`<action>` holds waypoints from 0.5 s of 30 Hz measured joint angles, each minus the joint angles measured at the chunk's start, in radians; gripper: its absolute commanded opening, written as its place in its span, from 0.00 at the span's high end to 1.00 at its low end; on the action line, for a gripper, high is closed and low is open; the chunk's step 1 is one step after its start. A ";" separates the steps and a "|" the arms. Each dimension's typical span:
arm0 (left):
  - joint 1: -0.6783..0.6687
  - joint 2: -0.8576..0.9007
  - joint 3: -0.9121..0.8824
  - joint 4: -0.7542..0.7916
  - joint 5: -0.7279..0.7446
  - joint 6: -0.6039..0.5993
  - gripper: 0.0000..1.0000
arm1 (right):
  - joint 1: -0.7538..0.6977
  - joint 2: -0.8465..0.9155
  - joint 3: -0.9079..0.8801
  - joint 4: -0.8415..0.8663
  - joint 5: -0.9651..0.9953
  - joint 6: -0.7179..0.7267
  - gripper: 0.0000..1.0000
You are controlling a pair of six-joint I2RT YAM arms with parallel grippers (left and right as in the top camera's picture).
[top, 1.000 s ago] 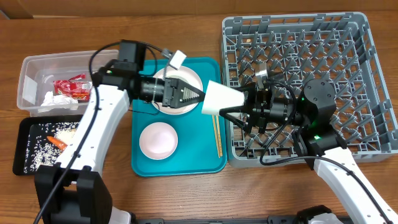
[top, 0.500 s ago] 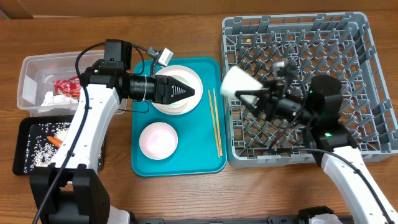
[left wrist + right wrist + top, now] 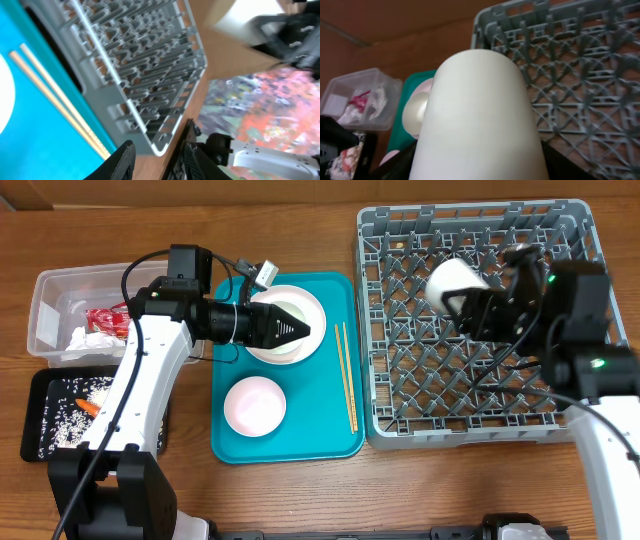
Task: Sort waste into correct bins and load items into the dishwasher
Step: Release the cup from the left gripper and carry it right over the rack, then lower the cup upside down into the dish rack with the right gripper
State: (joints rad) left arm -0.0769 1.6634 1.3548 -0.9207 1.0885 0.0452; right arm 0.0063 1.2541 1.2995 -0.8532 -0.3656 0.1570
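Right claw (image 3: 463, 303) grips cup (image 3: 447, 280) above rack (image 3: 480, 396).

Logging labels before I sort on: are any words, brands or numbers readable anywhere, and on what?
No text can be read in any view.
Red wrapper in the clear tub: print too small to read.
White patch on the tub's wall: nothing legible.
White cup: plain, no marking shows.

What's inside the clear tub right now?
The clear tub holds a red wrapper and crumpled white tissue. Its right end is covered by the left arm.
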 measured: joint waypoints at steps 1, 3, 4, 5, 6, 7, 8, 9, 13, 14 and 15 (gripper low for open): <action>0.000 0.000 0.000 -0.004 -0.013 -0.003 0.66 | 0.000 0.013 0.048 -0.066 0.035 -0.005 0.63; 0.000 0.000 0.000 -0.024 -0.081 -0.032 0.66 | 0.000 0.043 0.122 -0.180 0.097 -0.009 0.65; 0.000 0.000 0.000 -0.030 -0.110 -0.045 0.66 | 0.000 0.063 0.153 -0.238 0.129 -0.012 0.65; 0.000 0.000 0.000 -0.034 -0.135 -0.052 0.65 | 0.000 0.082 0.176 -0.282 0.155 -0.013 0.66; 0.000 0.000 0.000 -0.036 -0.157 -0.059 0.65 | 0.000 0.102 0.196 -0.322 0.178 -0.016 0.68; 0.000 0.000 0.000 -0.039 -0.177 -0.066 0.65 | 0.000 0.123 0.212 -0.356 0.200 -0.016 0.69; 0.000 0.000 0.000 -0.041 -0.193 -0.070 0.65 | 0.000 0.142 0.224 -0.383 0.217 -0.017 0.70; 0.000 0.000 0.000 -0.042 -0.207 -0.073 0.65 | 0.000 0.164 0.235 -0.409 0.229 -0.015 0.71; 0.000 0.000 0.000 -0.041 -0.237 -0.077 0.64 | 0.000 0.213 0.247 -0.473 0.258 -0.009 0.71; 0.000 0.000 0.000 -0.041 -0.241 -0.077 0.64 | 0.000 0.222 0.248 -0.490 0.263 -0.007 0.71; 0.000 0.000 0.000 -0.041 -0.246 -0.077 0.64 | 0.001 0.228 0.249 -0.505 0.266 -0.006 0.71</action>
State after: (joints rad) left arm -0.0769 1.6634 1.3548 -0.9619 0.8429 -0.0319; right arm 0.0074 1.4818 1.5486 -1.3582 -0.0994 0.1505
